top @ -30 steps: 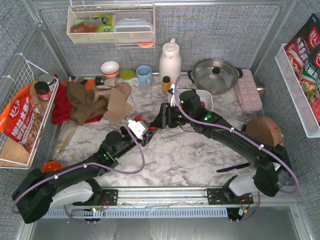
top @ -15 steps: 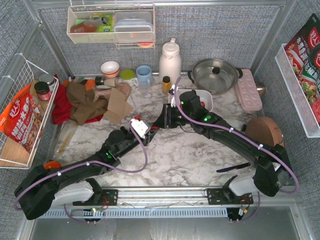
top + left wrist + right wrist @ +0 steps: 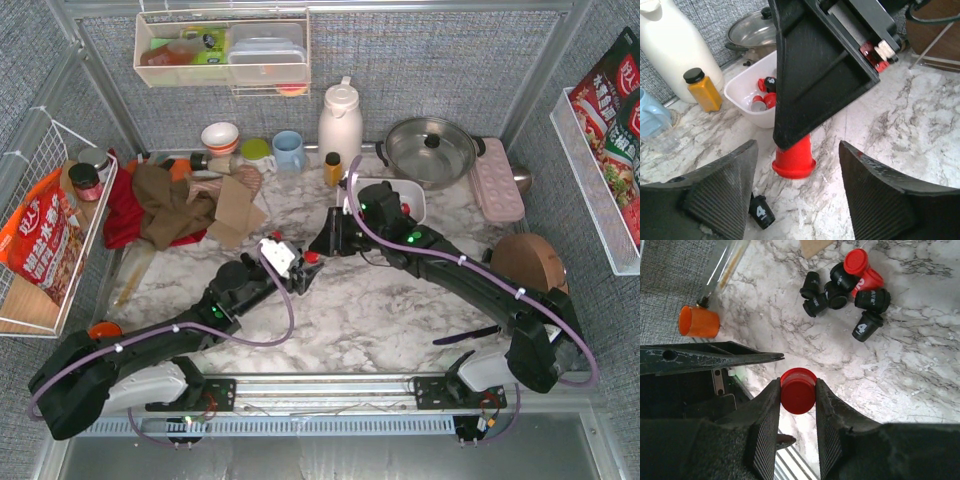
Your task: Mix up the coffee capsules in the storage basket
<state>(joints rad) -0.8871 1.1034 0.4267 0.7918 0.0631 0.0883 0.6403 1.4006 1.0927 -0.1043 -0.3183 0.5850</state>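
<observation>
1. Called for lifting the red capsule (image 3: 798, 390) clear, carrying it level and letting go low over the storage basket (image 3: 742, 97), to settle among the capsules (image 3: 764, 94) inside rather than glance off the rim.
2. Looked small, tapered, plain red, wide rim downward.
3. Sat clamped in the right claw (image 3: 796, 386), low at the table (image 3: 920, 125), near the basket but outside it.
4. Flanked by the left claw (image 3: 796, 150), spread apart, empty.
5. Left scattered farther out: loose capsules (image 3: 845, 285), mostly black.

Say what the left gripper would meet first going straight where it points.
Probably the red tapered coffee capsule held in the right gripper, centred ahead of the open left gripper; the shallow white plastic storage basket lies beyond. Depth is uncertain.
</observation>
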